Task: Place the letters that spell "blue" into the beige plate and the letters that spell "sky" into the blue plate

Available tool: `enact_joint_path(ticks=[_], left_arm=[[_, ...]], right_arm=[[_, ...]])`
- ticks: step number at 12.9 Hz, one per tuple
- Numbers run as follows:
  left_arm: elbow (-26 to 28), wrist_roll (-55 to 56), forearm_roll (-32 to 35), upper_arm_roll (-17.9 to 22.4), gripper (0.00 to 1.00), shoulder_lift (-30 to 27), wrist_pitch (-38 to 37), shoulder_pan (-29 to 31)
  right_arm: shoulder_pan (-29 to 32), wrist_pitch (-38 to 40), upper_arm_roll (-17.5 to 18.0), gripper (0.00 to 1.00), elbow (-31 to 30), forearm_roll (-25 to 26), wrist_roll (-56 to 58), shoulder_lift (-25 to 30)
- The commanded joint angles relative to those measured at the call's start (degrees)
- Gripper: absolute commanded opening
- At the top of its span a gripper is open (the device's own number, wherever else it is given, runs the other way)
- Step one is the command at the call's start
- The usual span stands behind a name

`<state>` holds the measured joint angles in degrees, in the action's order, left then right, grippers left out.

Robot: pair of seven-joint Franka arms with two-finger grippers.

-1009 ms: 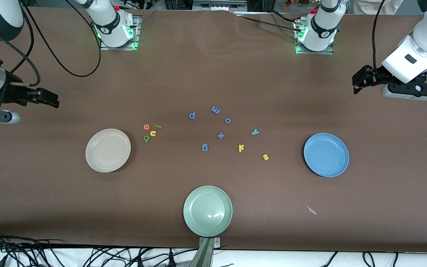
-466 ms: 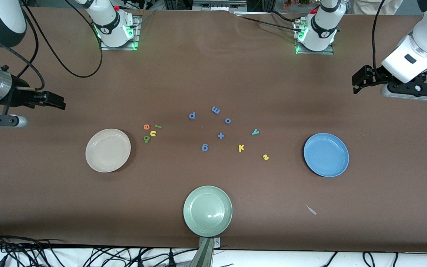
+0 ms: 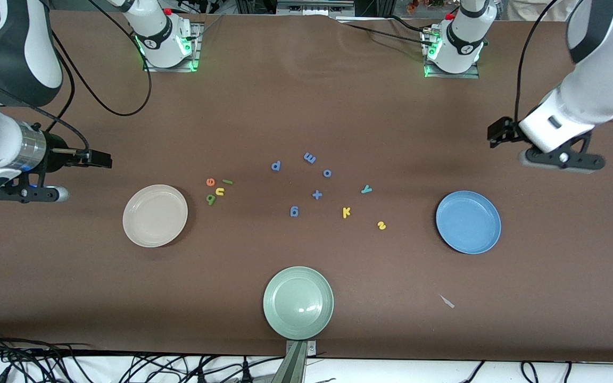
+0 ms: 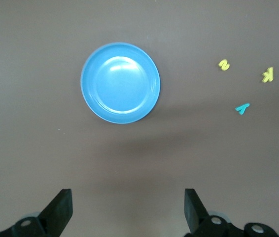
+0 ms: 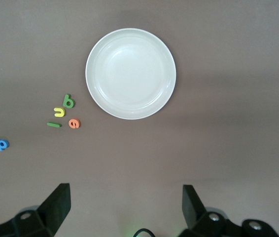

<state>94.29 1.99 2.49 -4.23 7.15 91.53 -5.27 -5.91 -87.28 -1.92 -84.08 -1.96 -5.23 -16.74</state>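
Note:
The orange e [image 3: 210, 182], light-green l [image 3: 227, 181], yellow u [image 3: 220, 192] and olive b [image 3: 210, 199] lie clustered beside the empty beige plate [image 3: 155, 215]. The teal y [image 3: 366, 189], yellow k [image 3: 346, 212] and yellow s [image 3: 381, 225] lie between the table's middle and the empty blue plate [image 3: 468, 222]. My right gripper [image 3: 101, 158] hangs open and empty over bare table near the beige plate [image 5: 130, 73]. My left gripper [image 3: 498, 133] hangs open and empty over bare table near the blue plate [image 4: 120, 82].
Blue letters p [image 3: 276, 166], m [image 3: 309, 157], o [image 3: 327, 173], g [image 3: 294, 211] and a plus sign [image 3: 317, 194] sit mid-table. A pale green plate [image 3: 298, 302] rests at the table's edge nearest the front camera. A small scrap [image 3: 447, 301] lies nearer the camera than the blue plate.
Both arms have swung inward: the right gripper toward the beige plate, the left gripper toward the blue plate. Both stay open. No letter or plate has moved.

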Motion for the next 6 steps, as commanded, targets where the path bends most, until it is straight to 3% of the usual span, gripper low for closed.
enact_joint_path(ticks=[1,6], left_arm=[[-2.1,0.0,-0.5,-0.3,1.0,7.0,-0.5,-0.4],[-9.0,1.0,-2.1,-2.4,1.0,21.2,4.7,-3.6]], right_arm=[[-1.0,-0.2,0.4,1.0,0.4,-1.1,1.1,-0.2],[-1.6,-5.5,0.4,1.0,0.2,-6.7,0.8,-4.2]])
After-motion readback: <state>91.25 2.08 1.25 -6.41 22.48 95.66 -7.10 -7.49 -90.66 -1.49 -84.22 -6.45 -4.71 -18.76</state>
